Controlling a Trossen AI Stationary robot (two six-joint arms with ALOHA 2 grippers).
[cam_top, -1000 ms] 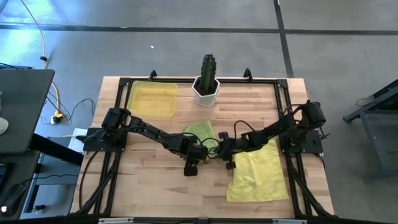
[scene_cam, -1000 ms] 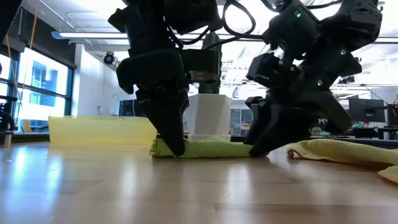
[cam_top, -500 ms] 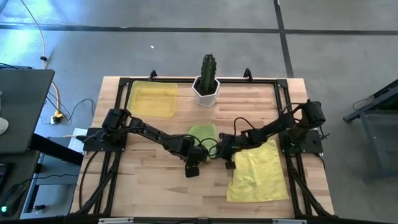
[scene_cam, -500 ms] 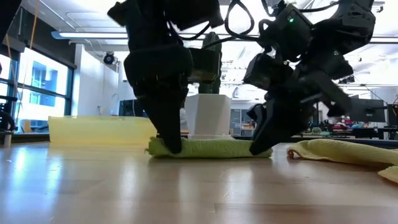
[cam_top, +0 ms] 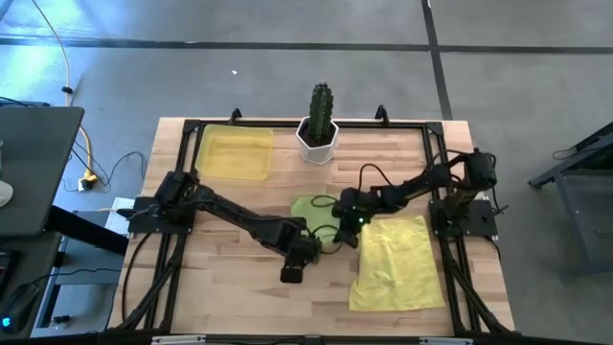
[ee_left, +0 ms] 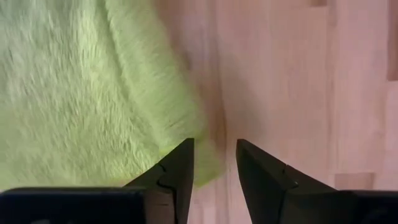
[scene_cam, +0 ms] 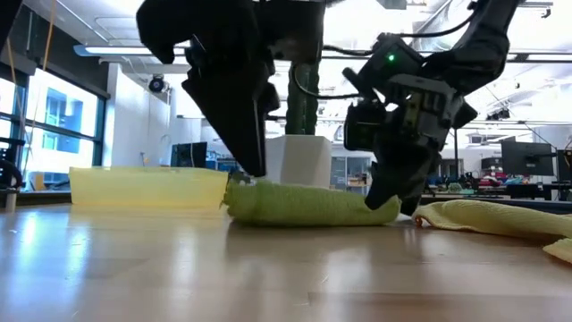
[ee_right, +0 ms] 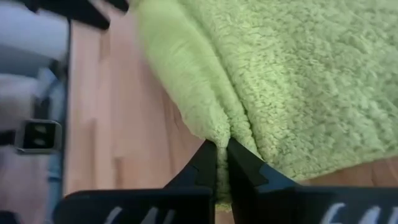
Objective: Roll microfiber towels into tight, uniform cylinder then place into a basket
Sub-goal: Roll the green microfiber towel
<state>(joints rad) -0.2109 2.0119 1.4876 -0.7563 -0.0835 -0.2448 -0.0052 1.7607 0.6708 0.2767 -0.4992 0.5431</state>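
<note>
Counter (cam_top: pixel 239 297): I am working over a pale wooden top with a black frame running around its edges.
Yellow towel (cam_top: pixel 397 264): it is lying spread out and a little rumpled on my right side of the counter, just beside the green towel (cam_top: pixel 308 208).
Basket (cam_top: pixel 235 153): it is sitting at the far left corner, well apart from both towels.
Cactus pot (cam_top: pixel 317 134): the white pot is standing at the far edge, between the basket and my right arm's base.
Green towel (scene_cam: pixel 308 204): it is lying near the middle of the counter, partly rolled into a thick tube, with a flat part still showing beyond the roll.
My left tool (ee_left: pixel 213 167): I am keeping the fingers a narrow gap apart at one end of the roll, one finger (ee_left: pixel 177 171) over the towel's edge and the other over bare wood, gripping nothing.
My right tool (ee_right: pixel 222 163): I am pinching a fold of the green towel at the other end, fingers nearly together.
</note>
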